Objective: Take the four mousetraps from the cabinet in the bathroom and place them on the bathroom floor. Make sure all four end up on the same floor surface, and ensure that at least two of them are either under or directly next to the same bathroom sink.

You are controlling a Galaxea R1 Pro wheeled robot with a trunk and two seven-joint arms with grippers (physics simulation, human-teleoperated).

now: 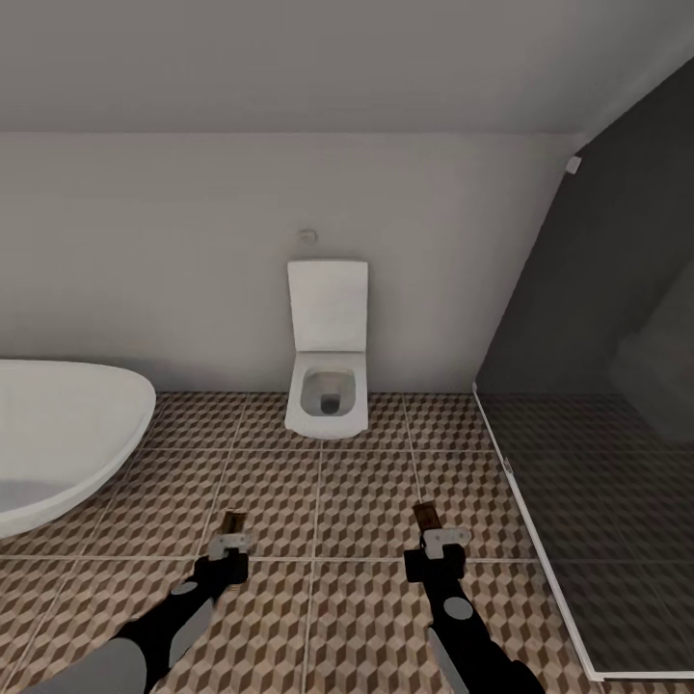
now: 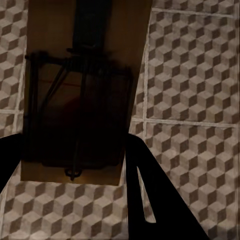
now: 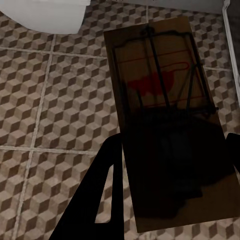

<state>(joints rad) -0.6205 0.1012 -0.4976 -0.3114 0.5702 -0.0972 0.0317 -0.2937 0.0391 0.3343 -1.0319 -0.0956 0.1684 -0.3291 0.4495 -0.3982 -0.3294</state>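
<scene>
Cube-patterned brown tile floor [image 1: 318,501] is faced; no sink is seen. Each flat tan wooden mousetrap [image 2: 80,90] [image 3: 170,125] is clamped in left gripper [image 1: 231,542], right gripper [image 1: 431,536]; dropped here, the sink condition could be missed.

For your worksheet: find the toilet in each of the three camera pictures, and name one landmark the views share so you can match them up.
Head view: the toilet stands centre, against the back wall, lid up.
Left wrist view: not in it.
Right wrist view: its white bowl cuts into one corner, beyond the mousetrap.
Shared landmark: the cube-patterned floor tiles, also seen in the left wrist view.
</scene>
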